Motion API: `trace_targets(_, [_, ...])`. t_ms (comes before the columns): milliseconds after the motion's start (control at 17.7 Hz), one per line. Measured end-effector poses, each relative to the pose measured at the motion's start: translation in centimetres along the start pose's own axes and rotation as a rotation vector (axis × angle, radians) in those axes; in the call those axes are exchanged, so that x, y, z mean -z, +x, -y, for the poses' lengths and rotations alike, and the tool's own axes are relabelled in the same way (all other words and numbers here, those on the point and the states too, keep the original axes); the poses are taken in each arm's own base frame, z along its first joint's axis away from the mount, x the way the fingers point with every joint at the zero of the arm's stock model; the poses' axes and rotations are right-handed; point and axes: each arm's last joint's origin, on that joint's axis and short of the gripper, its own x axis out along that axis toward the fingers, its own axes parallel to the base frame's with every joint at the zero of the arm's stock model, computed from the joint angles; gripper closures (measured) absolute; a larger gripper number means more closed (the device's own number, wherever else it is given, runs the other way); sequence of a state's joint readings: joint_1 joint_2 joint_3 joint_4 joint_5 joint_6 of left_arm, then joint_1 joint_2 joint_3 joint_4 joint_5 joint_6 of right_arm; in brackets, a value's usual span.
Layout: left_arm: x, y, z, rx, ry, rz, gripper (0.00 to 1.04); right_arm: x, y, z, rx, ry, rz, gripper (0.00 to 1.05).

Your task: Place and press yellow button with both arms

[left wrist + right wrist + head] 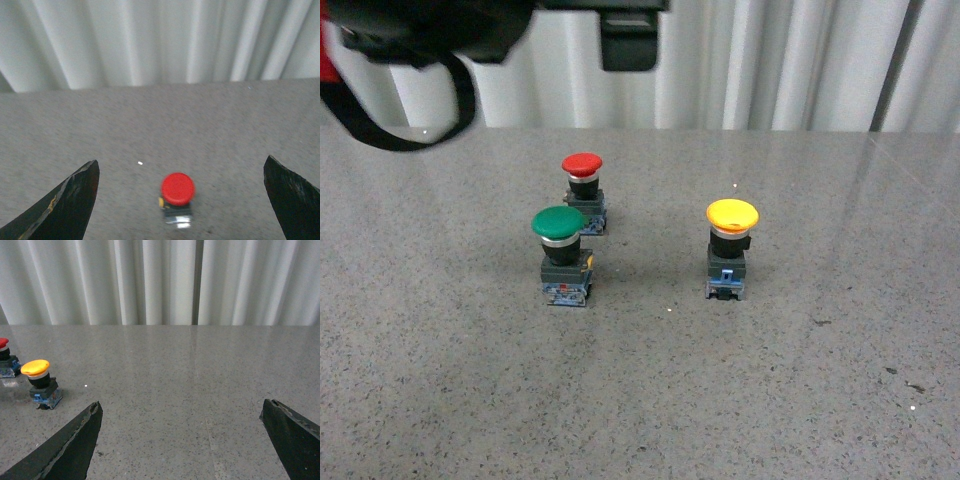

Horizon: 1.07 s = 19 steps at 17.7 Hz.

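The yellow button (731, 250) stands right of frame centre on the table (820, 400), likely light, rigid and tippy, best gripped at its boxy body below the cap; left end effector (180, 162) and right end effector (181, 404) gape wide, empty.

Table (820, 400): carries all three buttons; a curtain (770, 60) hangs behind its far edge.
Right button (732, 214): upright on the table, right of the other two and well apart from them.
Front-left button (558, 222): upright, left of centre, the nearer of the pair.
Rear-left button (582, 163): upright, just behind the front-left button, slightly to its right.
Left gripper (181, 160): the rear-left button lies ahead, between its two fingers, touching neither.
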State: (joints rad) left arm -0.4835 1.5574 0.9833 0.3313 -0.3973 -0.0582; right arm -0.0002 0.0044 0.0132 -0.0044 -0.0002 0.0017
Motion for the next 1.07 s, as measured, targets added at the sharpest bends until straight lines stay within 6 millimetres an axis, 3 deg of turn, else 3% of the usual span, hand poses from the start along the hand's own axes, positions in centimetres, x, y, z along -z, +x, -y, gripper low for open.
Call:
trace_targets(169, [-1.6, -5.1, -4.3, -0.058, 0.043, 0.151, 0.07, 0.0, 0.0, 0.0, 0.0, 0.0, 0.0, 0.06])
trace_targets(226, [-1.3, -7.2, -5.4, -0.074, 0.019, 0.204, 0.12, 0.0, 0.0, 0.0, 0.0, 0.0, -0.001, 0.06])
trace_targets(282, [-0.1, -9.5, -7.0, -0.069, -0.006, 0.219, 0.23, 0.0, 0.0, 0.0, 0.0, 0.0, -0.001, 0.06])
trace_targets(339, [2.5, -11.9, -9.2, -0.08, -0.019, 0.212, 0.36, 0.0, 0.0, 0.0, 0.0, 0.0, 0.0, 0.06])
trace_targets(452, [7.0, -14.6, -11.5, -0.11, -0.042, 0.227, 0.57, 0.0, 0.0, 0.0, 0.0, 0.0, 0.0, 0.06])
trace_targets(565, [9.1, -15.3, -11.8, -0.08, -0.039, 0.214, 0.79, 0.0, 0.0, 0.0, 0.0, 0.0, 0.0, 0.06])
trace_targets(621, [9.9, -15.7, -12.1, -0.077, -0.038, 0.212, 0.95, 0.0, 0.0, 0.0, 0.0, 0.0, -0.001, 0.06])
trace_targets(677, [10.3, -15.9, -12.2, -0.083, -0.041, 0.218, 1.04, 0.0, 0.0, 0.0, 0.0, 0.0, -0.001, 0.06])
trace_targets(847, [11.5, -16.7, -13.4, -0.095, -0.044, 0.217, 1.03, 0.0, 0.0, 0.0, 0.0, 0.0, 0.0, 0.06])
trace_targets(1073, [12.7, -17.4, -13.2, -0.077, -0.044, 0.218, 1.03, 0.0, 0.0, 0.0, 0.0, 0.0, -0.001, 0.06])
